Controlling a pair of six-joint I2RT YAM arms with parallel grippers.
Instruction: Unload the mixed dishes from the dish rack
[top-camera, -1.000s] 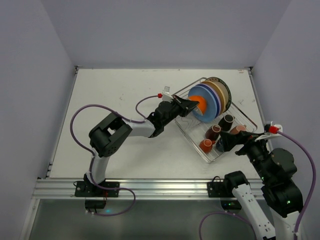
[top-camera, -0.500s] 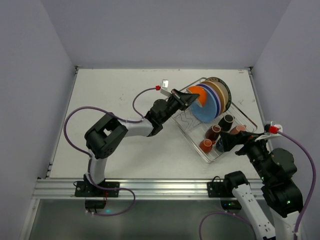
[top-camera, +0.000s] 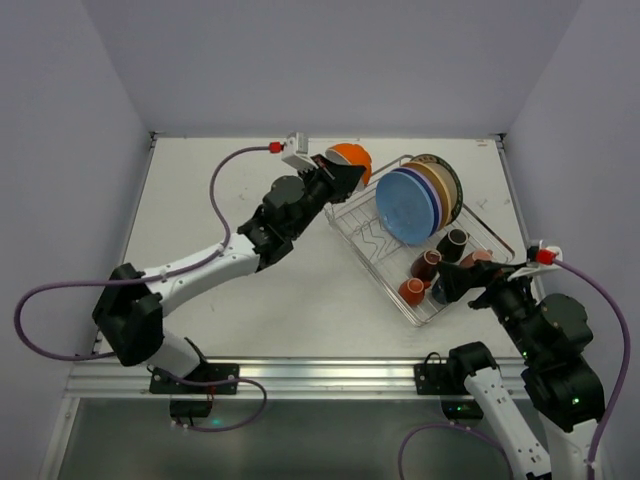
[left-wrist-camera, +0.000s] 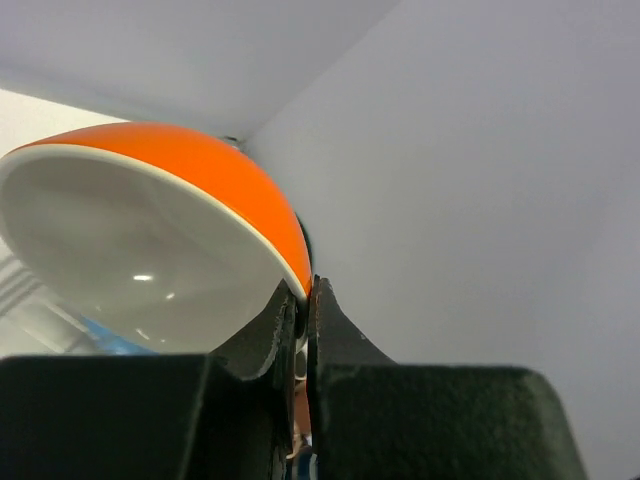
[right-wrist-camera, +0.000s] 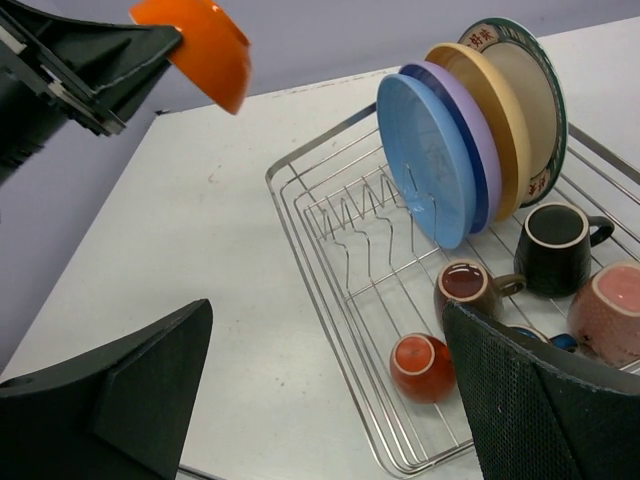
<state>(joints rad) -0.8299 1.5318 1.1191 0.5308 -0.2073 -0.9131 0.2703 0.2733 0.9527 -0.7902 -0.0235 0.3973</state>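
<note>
The white surface (top-camera: 230, 200) spreads broad to the left of the dish rack (top-camera: 372, 262), walled at the left, far and right sides. The rack sits askew at the right, its right side near the surface's edge.

The left fingers (top-camera: 338, 176) are pinched shut on the rim of the one orange bowl (top-camera: 351, 157), one finger inside the white hollow and one outside. The bowl hangs in the air beside the rack's far-left corner, outside the wires.

Four plates stand on edge in the rack's far end: blue plate (right-wrist-camera: 425, 160), lavender plate (right-wrist-camera: 473, 150), tan plate (right-wrist-camera: 500, 120) and a white plate (right-wrist-camera: 540, 110) with a patterned rim.

Five mugs sit in the near end: orange mug (right-wrist-camera: 420, 365), brown mug (right-wrist-camera: 465, 285), black mug (right-wrist-camera: 555, 235), pinkish mug (right-wrist-camera: 605, 310) and a sliver of a blue mug (right-wrist-camera: 558, 341).

The right fingers (top-camera: 447, 283) are spread wide above the rack's near end, holding nothing.
</note>
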